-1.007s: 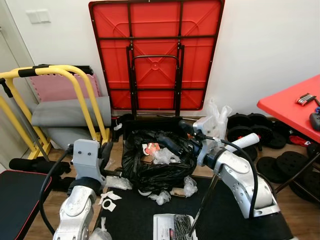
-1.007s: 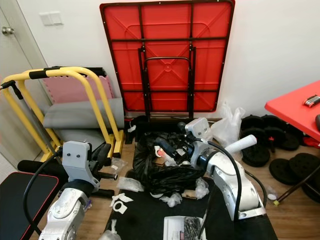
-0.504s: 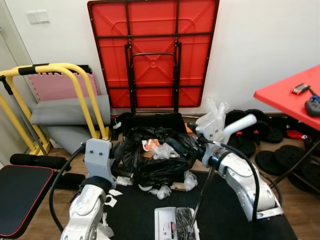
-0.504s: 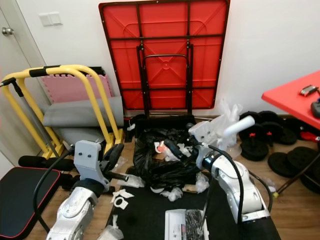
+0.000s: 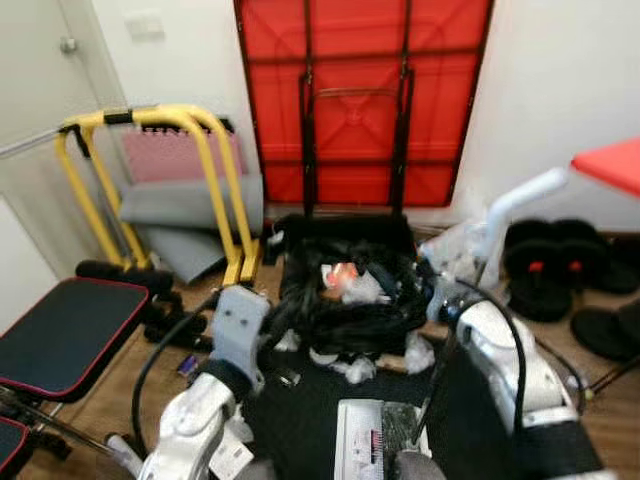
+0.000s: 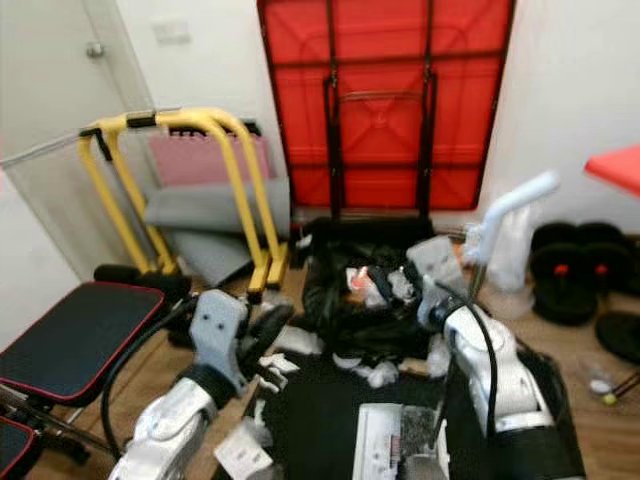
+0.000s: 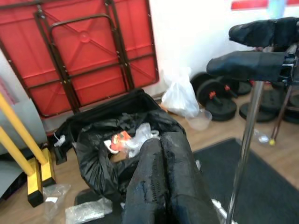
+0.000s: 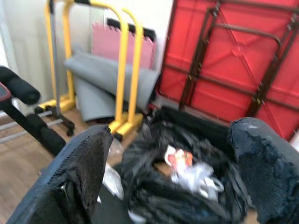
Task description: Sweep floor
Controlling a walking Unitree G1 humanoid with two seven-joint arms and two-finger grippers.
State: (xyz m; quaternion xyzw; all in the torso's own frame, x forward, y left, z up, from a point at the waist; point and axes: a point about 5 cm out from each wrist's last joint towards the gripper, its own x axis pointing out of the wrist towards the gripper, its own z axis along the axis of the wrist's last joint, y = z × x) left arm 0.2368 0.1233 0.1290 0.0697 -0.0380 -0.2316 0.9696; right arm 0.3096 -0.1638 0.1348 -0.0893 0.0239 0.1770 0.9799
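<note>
straight ahead on the floor sits an open black trash bag [image 5: 345, 300] with crumpled white and orange litter [image 5: 345, 280] lying in its mouth, at the foot of a folded red table [image 5: 365, 100] that leans upright against the white wall. more scraps of white plastic [image 6: 375, 372] lie on the wooden floor and on the edge of the black mat [image 5: 310, 420] just in front of the bag. the left gripper [image 7: 163, 182] is raised beside the bag on its left, and its two black fingers lie pressed together with nothing between them. the right gripper [image 8: 175, 172] hovers at the right of the bag, fingers spread wide and empty, pointing over the bag's opening. a white handle on a thin metal pole [image 5: 515, 200] rises at a slant by the right arm; whether it touches the arm cannot be told through the blur. a white dustpan-like tray [image 5: 375, 445] lies on the mat near the robot's body. to the left stand a yellow tubular frame [image 5: 180, 170] with grey and pink mats behind it, and a black padded bench [image 5: 65, 335]. black weight plates [image 5: 560, 270] lie on the floor at the right.
</note>
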